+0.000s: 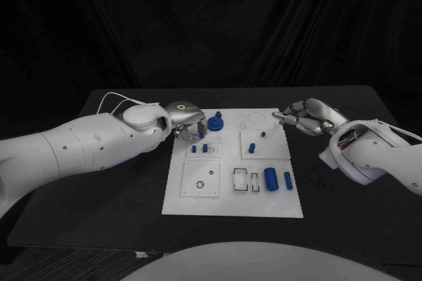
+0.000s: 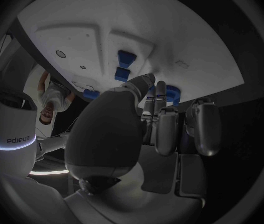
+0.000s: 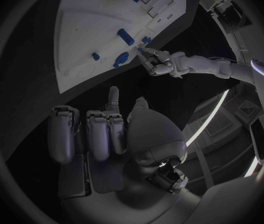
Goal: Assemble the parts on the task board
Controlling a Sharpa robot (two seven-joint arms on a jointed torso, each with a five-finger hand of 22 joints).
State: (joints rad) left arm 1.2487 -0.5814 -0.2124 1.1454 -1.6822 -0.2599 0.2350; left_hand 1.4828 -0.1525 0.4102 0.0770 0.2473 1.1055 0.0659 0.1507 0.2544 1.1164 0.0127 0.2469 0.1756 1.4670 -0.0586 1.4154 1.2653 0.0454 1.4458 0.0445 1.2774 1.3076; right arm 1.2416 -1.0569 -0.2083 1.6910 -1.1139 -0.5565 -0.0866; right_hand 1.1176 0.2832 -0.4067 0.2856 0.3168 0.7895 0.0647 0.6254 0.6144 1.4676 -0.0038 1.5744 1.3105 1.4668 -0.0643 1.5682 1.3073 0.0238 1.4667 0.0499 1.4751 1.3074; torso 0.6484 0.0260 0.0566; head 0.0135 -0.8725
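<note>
Left hand (image 1: 188,124) is over the task board's (image 1: 264,199) far-left corner.

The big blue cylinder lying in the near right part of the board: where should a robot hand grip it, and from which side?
Probably across the middle of the big blue cylinder, coming from above. It lies flat, its long axis running toward the robot, so its curved sides are exposed. A thinner blue pin lies close on its right, leaving little room for a finger.
</note>
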